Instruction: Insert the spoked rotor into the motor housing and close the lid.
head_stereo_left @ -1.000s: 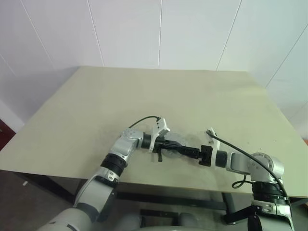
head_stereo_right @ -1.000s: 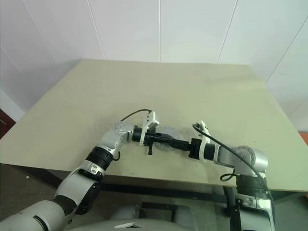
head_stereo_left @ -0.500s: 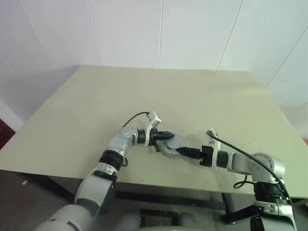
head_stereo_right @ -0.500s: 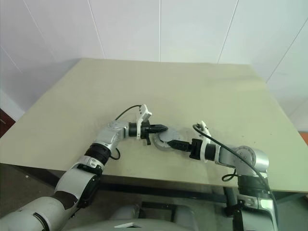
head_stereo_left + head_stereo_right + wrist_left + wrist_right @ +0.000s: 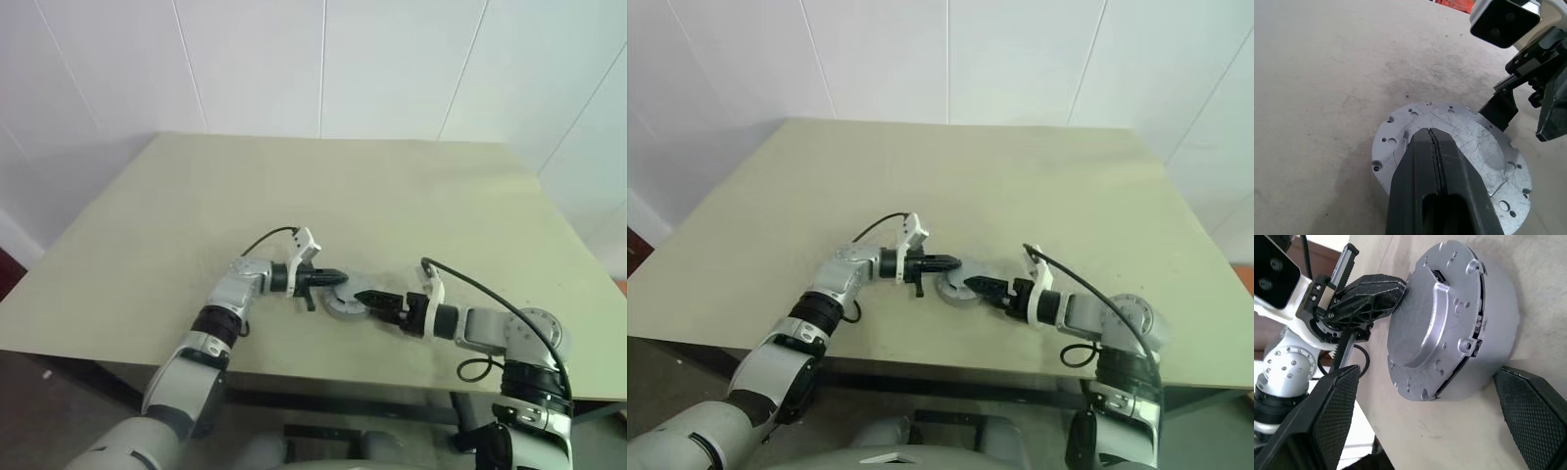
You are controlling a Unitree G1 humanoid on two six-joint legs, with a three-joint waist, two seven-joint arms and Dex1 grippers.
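Motor housing sits on the table near its front edge, at about 6 o'clock from the table's middle, between the two grippers. It is a squat round silver-grey metal drum: matte cast look, flat top face scuffed with fine scratches, small drilled holes around the rim, a raised curved rib and a small screw boss on the face. A thin seam runs around the side where the top plate meets the body. Whether that plate is the lid cannot be told for sure.

Left gripper lies at 9 o'clock of the housing, its two black fingers pressed together with only a thin line between them, tips over the edge of the top face, holding nothing. Fingers are matte black plastic, with a lattice pattern in the right wrist view.

Right gripper lies at 3 o'clock of the housing, fingers spread wide to either side of the drum, not closed on it; their pads have a fine cross-hatched texture.

Table top is beige, slightly speckled, with faint dark smudges near the housing. Behind it stand white panelled walls with thin vertical seams.
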